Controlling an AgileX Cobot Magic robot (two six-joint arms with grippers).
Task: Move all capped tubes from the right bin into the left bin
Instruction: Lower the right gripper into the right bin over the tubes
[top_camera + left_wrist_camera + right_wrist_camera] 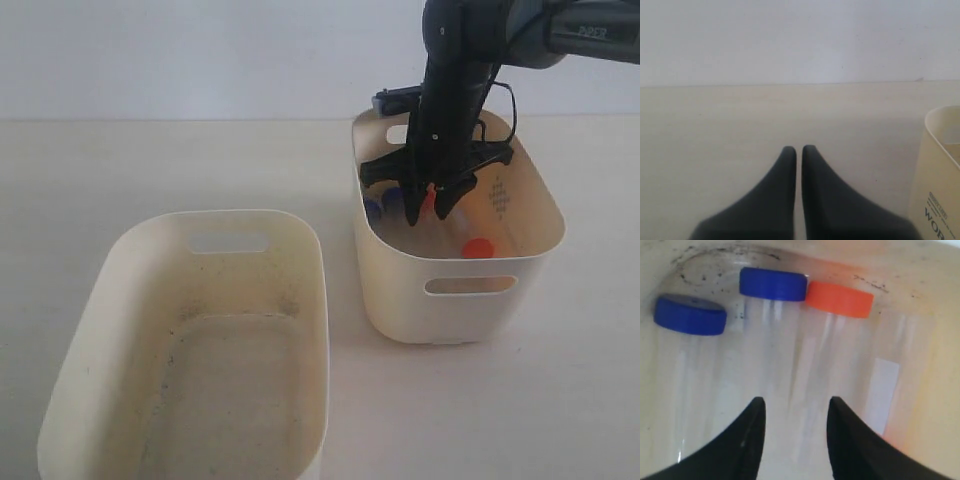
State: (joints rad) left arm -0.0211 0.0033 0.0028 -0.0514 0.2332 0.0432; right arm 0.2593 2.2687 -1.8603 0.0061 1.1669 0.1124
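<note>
My right gripper [432, 208] reaches down into the right bin [400, 300], a deep cream tub. In the right wrist view the gripper [795, 407] is open, its fingers straddling clear tube bodies without closing on them. Two blue-capped tubes [772, 284] [690, 315] and an orange-capped tube [840, 299] lie side by side on the bin floor. The exterior view shows blue caps [373, 208] left of the fingers and another orange cap [478, 248] near the front wall. The left bin [230, 215] holds no tubes. My left gripper [799, 148] is shut on nothing above the table.
The wide left bin has dark specks on its floor [230, 380]. A cream tub wall [940, 170] with printed lettering stands beside the left gripper; which bin it is I cannot tell. The light tabletop [500, 400] surrounds both bins.
</note>
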